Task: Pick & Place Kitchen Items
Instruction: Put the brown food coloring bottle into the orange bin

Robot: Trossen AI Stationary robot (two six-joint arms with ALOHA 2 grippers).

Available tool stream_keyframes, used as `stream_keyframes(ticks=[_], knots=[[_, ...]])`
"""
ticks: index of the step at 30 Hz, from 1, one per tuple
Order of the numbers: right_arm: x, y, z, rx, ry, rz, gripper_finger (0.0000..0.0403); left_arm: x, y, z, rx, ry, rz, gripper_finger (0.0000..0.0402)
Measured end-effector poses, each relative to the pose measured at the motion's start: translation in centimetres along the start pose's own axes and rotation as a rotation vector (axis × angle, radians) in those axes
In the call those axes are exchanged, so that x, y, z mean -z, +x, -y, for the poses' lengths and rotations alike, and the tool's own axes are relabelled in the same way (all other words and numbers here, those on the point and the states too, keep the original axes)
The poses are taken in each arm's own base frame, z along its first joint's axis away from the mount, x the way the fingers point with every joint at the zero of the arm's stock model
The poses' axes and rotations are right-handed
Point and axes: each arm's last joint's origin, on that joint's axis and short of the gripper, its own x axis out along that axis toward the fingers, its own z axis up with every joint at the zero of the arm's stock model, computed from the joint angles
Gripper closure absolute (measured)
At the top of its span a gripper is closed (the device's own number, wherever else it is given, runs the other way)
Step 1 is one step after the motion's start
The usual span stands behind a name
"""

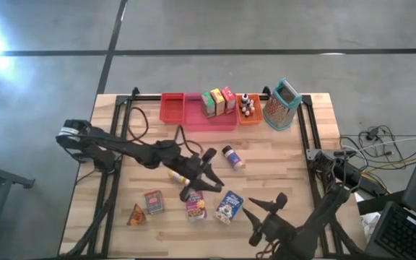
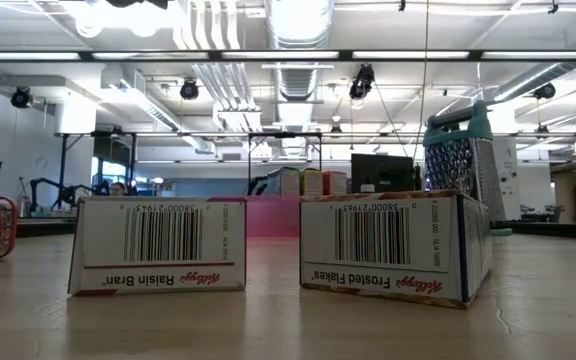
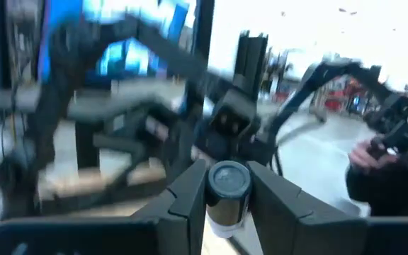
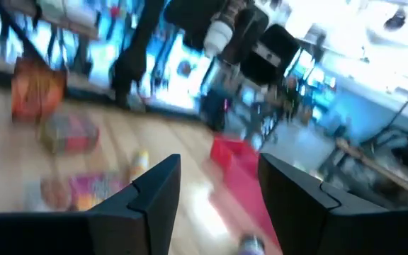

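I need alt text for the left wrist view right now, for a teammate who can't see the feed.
The left gripper is shut on a small dark-capped bottle, held between its two dark fingers and lifted clear of the table. Behind it the scene is motion-blurred: another dark robot arm, blue screens and bright room light.

Grey concrete floor around a light wooden table, crossed by dark seam lines. Open industrial ceiling beyond, with white ducts, pipes and long fluorescent strips. Black stands and frames far left, monitors far behind. Laptop and cables on the right of the table.
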Motion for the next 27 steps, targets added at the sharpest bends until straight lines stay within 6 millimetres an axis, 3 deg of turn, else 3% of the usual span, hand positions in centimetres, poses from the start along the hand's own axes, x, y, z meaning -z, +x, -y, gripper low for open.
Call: stream_keyframes(ticks=[8, 12, 17, 22, 27], knots=[[-0.5, 1.9, 0.4, 0.051, 0.012, -0.003, 0.0207, -0.9, -1.6, 0.8, 0.033, 0.199, 0.317, 0.0303], [-2.2, 2.7, 0.7, 0.071, -0.042, -0.014, 0.021, -0.8, -2.2, 1.4, 0.039, 0.277, 0.399, 0.0303], [-6.4, 2.7, 1.3, 0.058, -0.213, -0.043, 0.0223, -0.7, -2.5, 1.9, 0.045, 0.326, 0.446, 0.0303], [-11.2, 2.6, 1.8, -0.105, -0.318, -0.189, 0.0238, -1.4, -2.8, 2.7, 0.082, 0.348, 0.53, 0.0303], [-15.6, 2.6, 1.7, -0.211, -0.367, -0.127, 0.025, -2.1, -3.2, 3.7, 0.14, 0.385, 0.633, 0.0303]])
